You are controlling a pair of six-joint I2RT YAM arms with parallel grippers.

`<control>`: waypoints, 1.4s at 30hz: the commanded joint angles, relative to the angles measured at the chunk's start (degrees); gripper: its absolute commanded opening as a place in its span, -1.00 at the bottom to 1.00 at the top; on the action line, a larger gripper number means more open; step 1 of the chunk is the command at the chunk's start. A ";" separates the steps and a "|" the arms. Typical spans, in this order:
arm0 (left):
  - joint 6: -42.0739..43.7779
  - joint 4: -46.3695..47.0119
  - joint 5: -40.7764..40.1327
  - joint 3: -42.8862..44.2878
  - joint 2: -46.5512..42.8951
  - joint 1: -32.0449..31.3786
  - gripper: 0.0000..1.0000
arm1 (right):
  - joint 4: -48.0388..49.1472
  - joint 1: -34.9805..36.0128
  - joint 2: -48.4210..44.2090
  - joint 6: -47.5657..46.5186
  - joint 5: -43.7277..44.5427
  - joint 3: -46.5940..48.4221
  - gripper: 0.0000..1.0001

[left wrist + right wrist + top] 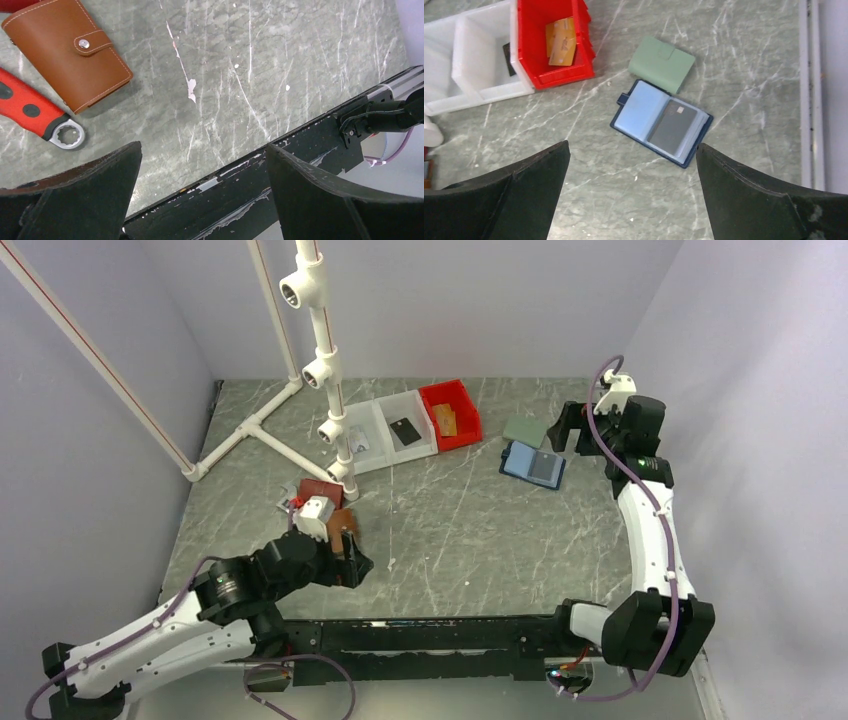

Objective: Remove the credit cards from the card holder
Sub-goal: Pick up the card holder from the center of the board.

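The brown leather card holder [67, 50] lies closed on the table [250, 75], strap snapped, pale stitching along its edges, just beside a red-handled wrench [30, 107]; left gripper [202, 150] and right gripper [631, 150] both spread, empty.

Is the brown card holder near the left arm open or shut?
Shut. In the left wrist view the brown card holder lies folded, its strap snapped down over the front; none of its inside shows.
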 commanded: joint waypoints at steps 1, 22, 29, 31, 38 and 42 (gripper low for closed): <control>-1.54 -2.17 -2.63 1.15 -3.16 -0.19 0.99 | 3.44 0.00 -2.31 5.78 -2.72 -0.40 0.99; -8.13 -8.35 -13.61 2.26 5.70 -0.11 0.98 | 0.70 -0.18 -10.24 -13.99 -35.22 -13.78 0.99; -12.95 -11.81 -16.68 3.69 11.43 0.60 0.90 | 0.51 -0.10 -9.71 -13.88 -37.79 -14.27 0.99; -14.23 -12.70 -17.23 3.67 13.61 1.29 0.81 | 0.41 -0.01 -9.32 -13.84 -37.83 -14.14 0.99; -8.84 -4.70 -12.66 3.00 21.45 10.76 0.71 | 0.32 0.15 -8.99 -13.70 -37.62 -14.22 0.99; -1.70 9.98 -0.94 -1.79 23.56 20.03 0.65 | -0.01 0.24 -8.81 -13.91 -37.30 -14.16 0.99</control>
